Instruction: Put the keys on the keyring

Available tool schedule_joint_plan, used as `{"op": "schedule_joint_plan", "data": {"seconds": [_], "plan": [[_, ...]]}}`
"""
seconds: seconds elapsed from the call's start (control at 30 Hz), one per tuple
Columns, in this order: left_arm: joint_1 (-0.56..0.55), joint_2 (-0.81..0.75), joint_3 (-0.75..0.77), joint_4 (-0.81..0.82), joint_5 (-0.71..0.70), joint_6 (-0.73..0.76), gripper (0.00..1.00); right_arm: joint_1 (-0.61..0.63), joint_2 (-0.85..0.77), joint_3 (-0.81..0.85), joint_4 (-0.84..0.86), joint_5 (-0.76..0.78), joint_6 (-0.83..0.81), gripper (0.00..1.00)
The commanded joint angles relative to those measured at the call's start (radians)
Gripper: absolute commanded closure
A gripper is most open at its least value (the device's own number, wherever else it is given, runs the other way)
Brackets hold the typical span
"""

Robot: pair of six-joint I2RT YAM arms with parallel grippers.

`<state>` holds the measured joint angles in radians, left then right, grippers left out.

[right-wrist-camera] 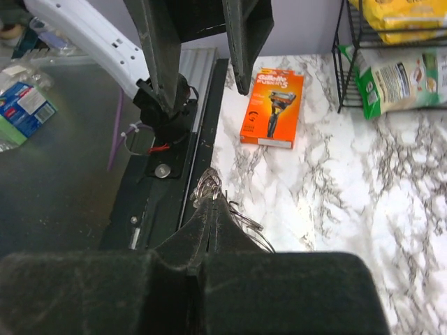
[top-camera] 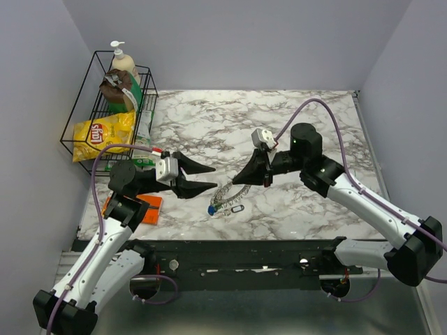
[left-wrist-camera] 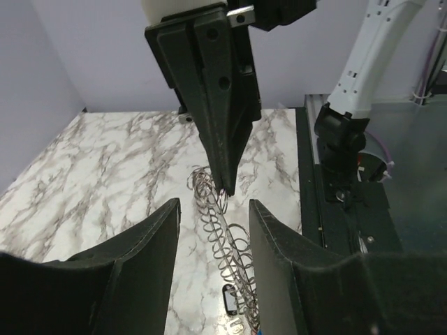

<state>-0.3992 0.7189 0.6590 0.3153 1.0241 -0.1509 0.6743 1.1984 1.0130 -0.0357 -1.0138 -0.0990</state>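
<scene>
Marble-patterned table [top-camera: 300,118] fills the space in front of you, with a wire rack [top-camera: 82,136] holding a yellow chip bag [top-camera: 103,132] at its far left and an orange razor box [right-wrist-camera: 274,108] near the left arm's base.

Your right gripper [top-camera: 236,181] has its fingers pressed fully together. In its own wrist view the keyring [top-camera: 225,193] pokes out from between the tips, so it is pinching the ring's far end. The ring hangs in the air from the right one, between the two grippers. A blue-headed key [top-camera: 211,209] and a dark oval tag [top-camera: 236,208] are at its near end.

Your left gripper [top-camera: 214,176] is partly open and holds nothing. Its fingers straddle the space just left of the ring, without touching it.

Your right arm arches up at the elbow behind the ring, and its wrist points nearly level to the left. Your left arm reaches forward, with the gripper held roughly level and pointing right.
</scene>
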Motion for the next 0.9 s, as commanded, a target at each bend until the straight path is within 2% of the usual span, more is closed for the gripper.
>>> {"op": "schedule_joint_plan", "data": {"seconds": [0.0, 0.23, 0.4, 0.57, 0.63, 0.77, 0.87], "plan": [[0.005, -0.012, -0.004, 0.102, 0.125, -0.029, 0.48, 0.005, -0.036, -0.048, 0.146, -0.147, -0.07, 0.99], [0.005, 0.017, 0.039, 0.01, 0.221, 0.045, 0.54, 0.005, -0.072, -0.102, 0.227, -0.207, -0.153, 0.99], [0.005, 0.042, 0.097, -0.148, 0.231, 0.146, 0.57, 0.005, -0.079, -0.091, 0.227, -0.21, -0.168, 0.99], [0.0, 0.079, 0.137, -0.203, 0.223, 0.192, 0.59, 0.005, -0.08, -0.088, 0.23, -0.21, -0.186, 1.0], [-0.006, 0.091, 0.145, -0.202, 0.218, 0.194, 0.64, 0.005, -0.079, -0.083, 0.23, -0.197, -0.18, 0.99], [-0.035, 0.122, 0.169, -0.219, 0.188, 0.215, 0.65, 0.005, -0.068, -0.057, 0.243, -0.144, -0.136, 0.99], [-0.056, 0.152, 0.201, -0.312, 0.169, 0.272, 0.65, 0.005, -0.059, -0.036, 0.243, -0.088, -0.102, 1.0]]}}
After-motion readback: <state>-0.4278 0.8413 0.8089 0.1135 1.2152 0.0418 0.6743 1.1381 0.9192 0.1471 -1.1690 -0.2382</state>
